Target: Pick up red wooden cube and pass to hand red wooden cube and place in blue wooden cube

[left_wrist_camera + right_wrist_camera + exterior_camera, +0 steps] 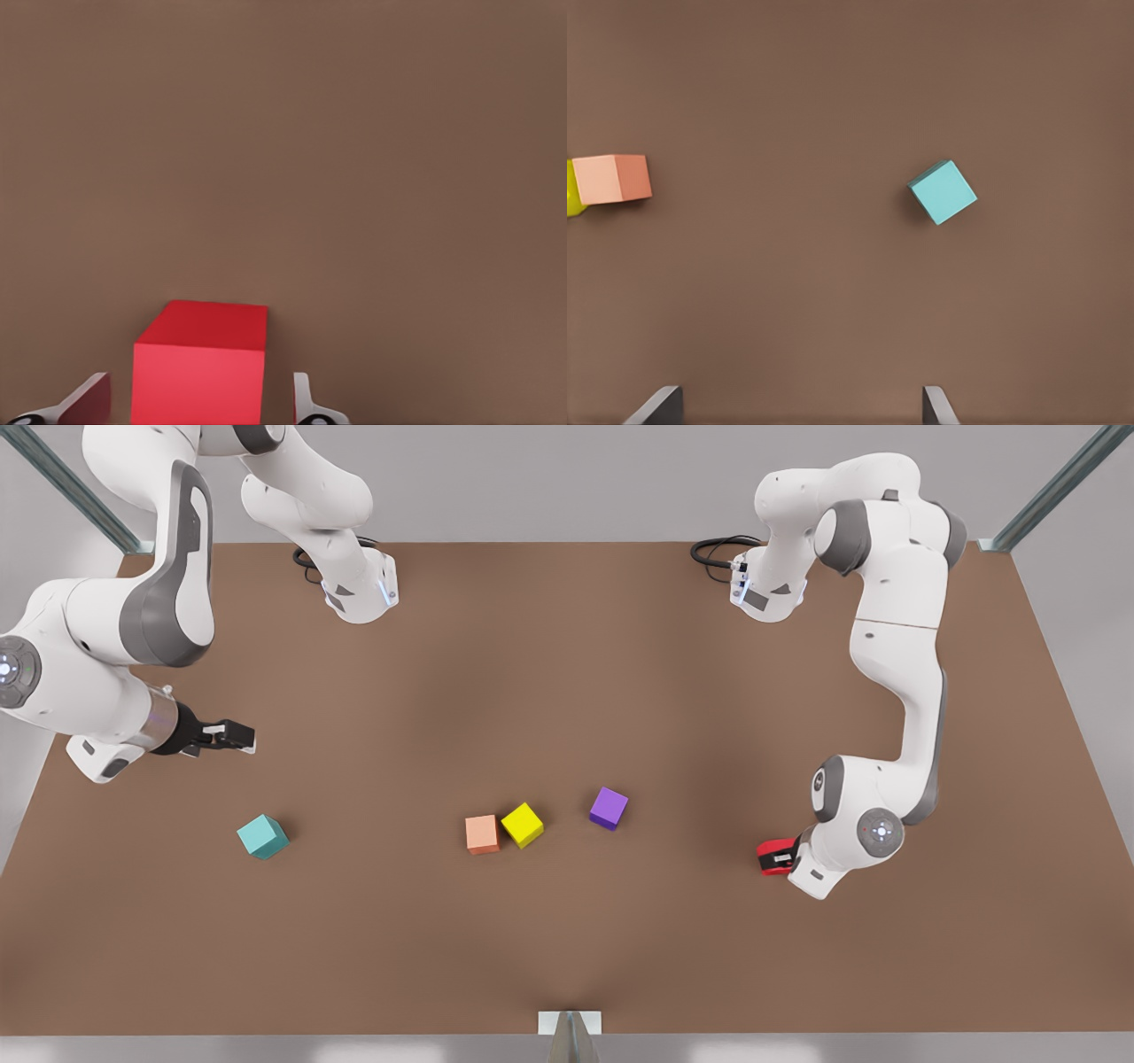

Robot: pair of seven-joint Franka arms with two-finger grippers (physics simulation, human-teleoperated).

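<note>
Red wooden cube (200, 372) between left gripper (202, 403) fingers (84, 400); gaps either side

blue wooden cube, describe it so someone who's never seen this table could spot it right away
On the brown table, look toward the front view's left, just below the right hand, which hovers open. The blue wooden cube sits there alone, apart from the three-cube cluster mid-table. It is the only teal cube; the others are salmon, yellow, purple and red.
</note>
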